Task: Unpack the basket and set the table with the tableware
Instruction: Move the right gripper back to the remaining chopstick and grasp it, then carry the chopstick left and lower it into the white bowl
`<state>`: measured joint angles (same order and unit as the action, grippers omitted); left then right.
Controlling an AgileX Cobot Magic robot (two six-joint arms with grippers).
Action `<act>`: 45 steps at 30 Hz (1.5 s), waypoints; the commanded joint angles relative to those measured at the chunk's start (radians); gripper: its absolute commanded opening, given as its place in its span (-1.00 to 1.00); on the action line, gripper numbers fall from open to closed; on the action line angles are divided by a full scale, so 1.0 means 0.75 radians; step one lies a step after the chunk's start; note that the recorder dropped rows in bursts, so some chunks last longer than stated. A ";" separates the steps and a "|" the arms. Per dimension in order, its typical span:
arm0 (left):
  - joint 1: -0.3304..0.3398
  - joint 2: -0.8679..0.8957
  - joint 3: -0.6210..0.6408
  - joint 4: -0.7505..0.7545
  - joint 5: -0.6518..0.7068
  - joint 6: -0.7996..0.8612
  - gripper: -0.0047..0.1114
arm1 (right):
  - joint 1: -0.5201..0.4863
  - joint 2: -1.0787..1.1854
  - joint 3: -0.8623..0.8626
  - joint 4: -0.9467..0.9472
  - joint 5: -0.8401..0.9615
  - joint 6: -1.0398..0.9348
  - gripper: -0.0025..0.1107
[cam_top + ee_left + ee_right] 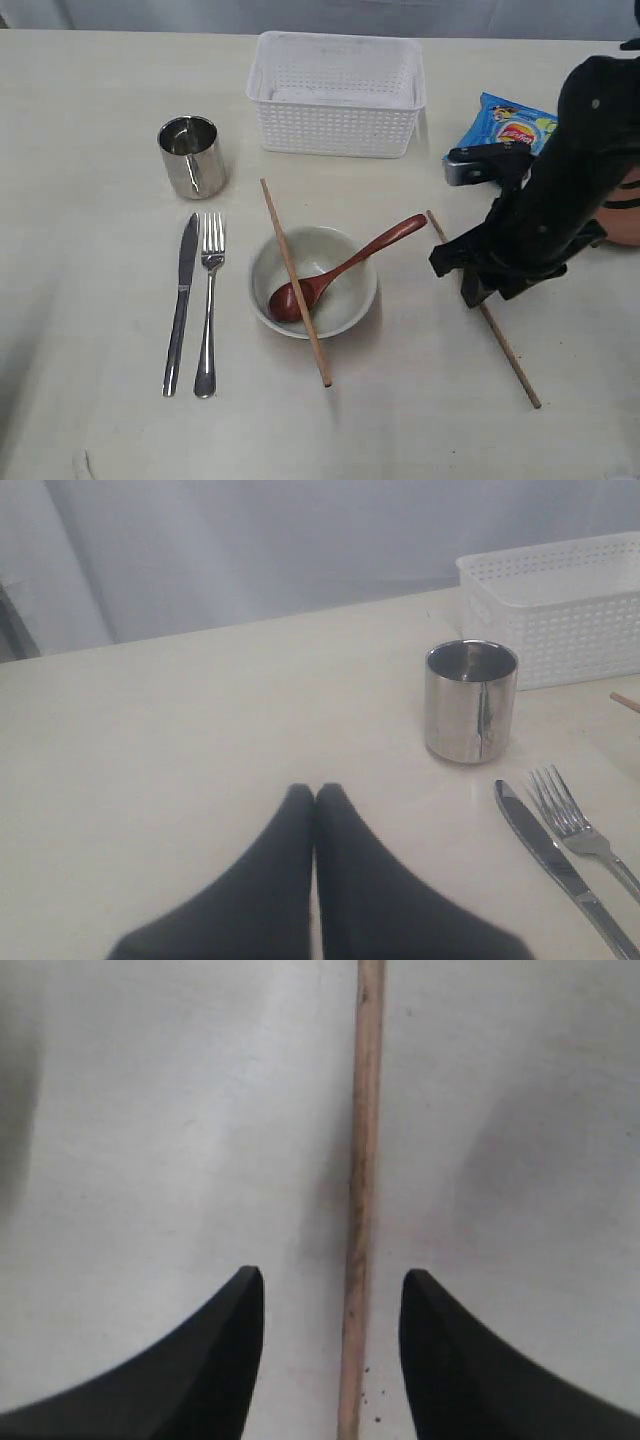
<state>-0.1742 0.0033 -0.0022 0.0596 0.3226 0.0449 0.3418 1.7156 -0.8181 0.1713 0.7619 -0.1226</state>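
Right black gripper [330, 1280] spread open, brown wooden chopstick [362, 1160] lying loose between its fingers on pale cream tabletop [150, 1110], left black gripper [315, 792] pressed closed, shiny steel mug [471, 700] and white lattice basket [560, 610] ahead of it

Through the left wrist camera I saw the left gripper [315, 794] with its two dark fingers pressed together and nothing between them, above the pale table [180, 740]. Further on, the steel mug [471, 700] stood upright. Near it the knife [548, 848] and the fork [590, 840] lay side by side, apart. Behind the mug was the white basket [560, 610], and a grey curtain [250, 550] closed the background.
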 commanded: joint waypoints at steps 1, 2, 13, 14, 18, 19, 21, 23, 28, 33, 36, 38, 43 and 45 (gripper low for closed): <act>0.003 -0.004 0.003 -0.011 -0.001 -0.001 -0.92 | -0.011 0.076 0.006 -0.063 -0.069 -0.033 -0.22; 0.003 -0.004 0.003 -0.011 -0.001 -0.001 -0.92 | -0.011 0.088 0.006 -0.076 -0.076 -0.035 -0.22; 0.003 -0.004 0.003 -0.011 -0.001 -0.001 -0.92 | 0.014 0.154 0.006 -0.092 -0.133 -0.057 -0.22; 0.003 -0.004 0.003 -0.011 -0.001 -0.001 -0.92 | 0.026 0.166 0.006 -0.092 -0.135 -0.057 -0.22; 0.003 -0.004 0.003 -0.011 -0.001 -0.001 -0.92 | 0.069 0.196 0.006 -0.097 -0.135 -0.057 -0.46; 0.003 -0.004 0.003 -0.011 -0.001 -0.001 -0.92 | 0.079 0.198 0.006 -0.101 -0.133 -0.057 -0.55; 0.003 -0.004 0.003 -0.011 -0.001 -0.001 -0.92 | 0.093 0.199 0.006 -0.116 -0.130 -0.060 -0.79; 0.003 -0.004 0.003 -0.011 -0.001 -0.001 -0.92 | 0.096 0.199 0.006 -0.120 -0.124 -0.061 -0.96; 0.003 -0.004 0.003 -0.011 -0.001 -0.001 -0.92 | 0.093 0.192 0.006 -0.131 -0.075 -0.061 -0.96; 0.003 -0.004 0.003 -0.011 -0.001 -0.001 -0.92 | 0.093 0.110 0.006 -0.203 -0.061 0.075 -0.96; 0.003 -0.004 0.003 -0.011 -0.001 -0.001 -0.92 | 0.093 0.022 0.003 -0.219 -0.029 0.108 -0.96; 0.003 -0.004 0.003 -0.011 -0.001 -0.001 -0.92 | 0.093 -0.029 -0.012 -0.228 0.022 0.108 -0.96; 0.003 -0.004 0.003 -0.011 -0.001 -0.001 -0.92 | 0.093 -0.170 -0.127 -0.228 0.206 0.156 -0.96; 0.003 -0.004 0.003 -0.011 -0.001 -0.001 -0.92 | 0.093 -0.211 -0.192 -0.228 0.270 0.194 -0.96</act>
<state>-0.1742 0.0033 -0.0022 0.0596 0.3226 0.0449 0.4114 1.6023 -0.9123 0.0106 0.8988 -0.0106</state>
